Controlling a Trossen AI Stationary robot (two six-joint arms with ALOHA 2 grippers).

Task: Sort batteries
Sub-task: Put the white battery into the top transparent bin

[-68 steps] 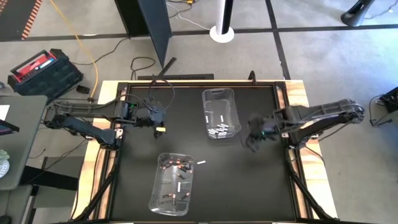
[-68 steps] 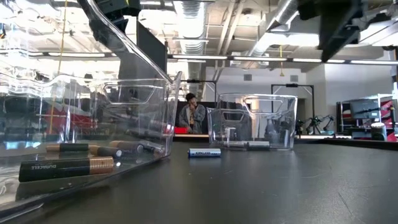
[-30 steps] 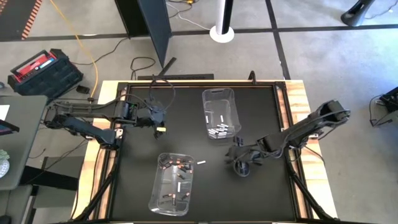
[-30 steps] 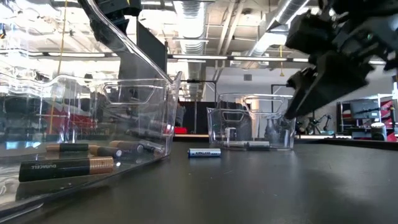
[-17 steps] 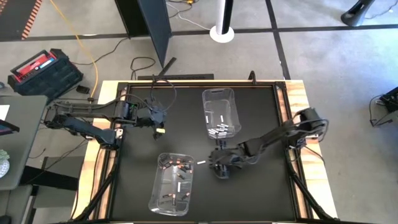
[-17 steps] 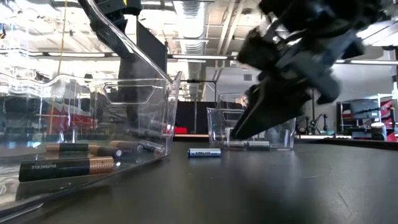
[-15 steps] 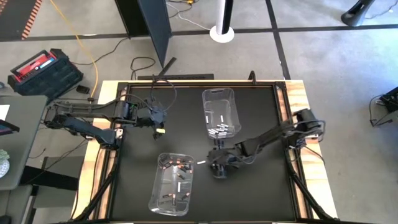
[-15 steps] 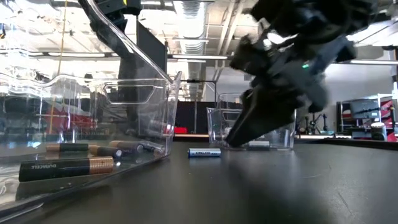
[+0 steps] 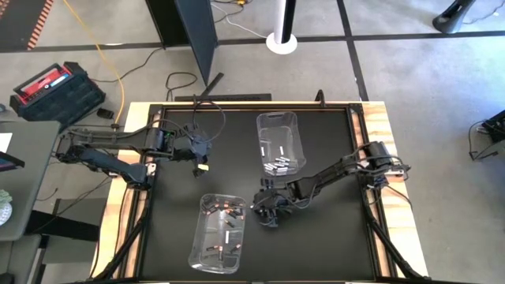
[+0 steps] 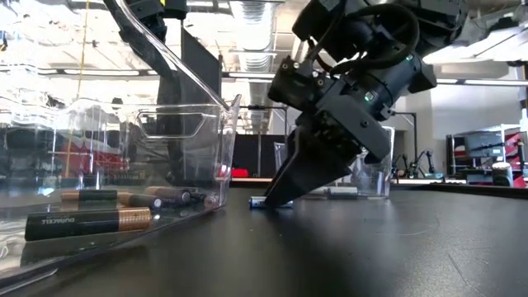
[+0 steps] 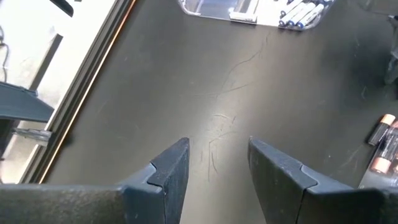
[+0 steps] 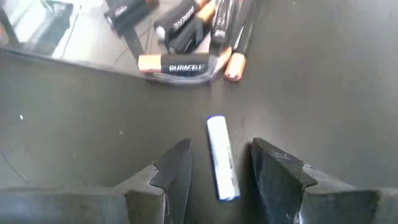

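My right gripper (image 12: 217, 165) is down at the black table (image 9: 323, 237) near the middle of the high view, fingers spread, with a loose white battery (image 12: 222, 158) lying flat between them, untouched. Just beyond it, a clear bin (image 9: 218, 233) at lower centre holds the dark, copper-ended batteries (image 12: 177, 65). A second clear bin (image 9: 279, 143) at upper centre holds the white batteries (image 9: 282, 165). My left gripper (image 11: 216, 168) hovers with its fingers apart and empty over bare table at upper left.
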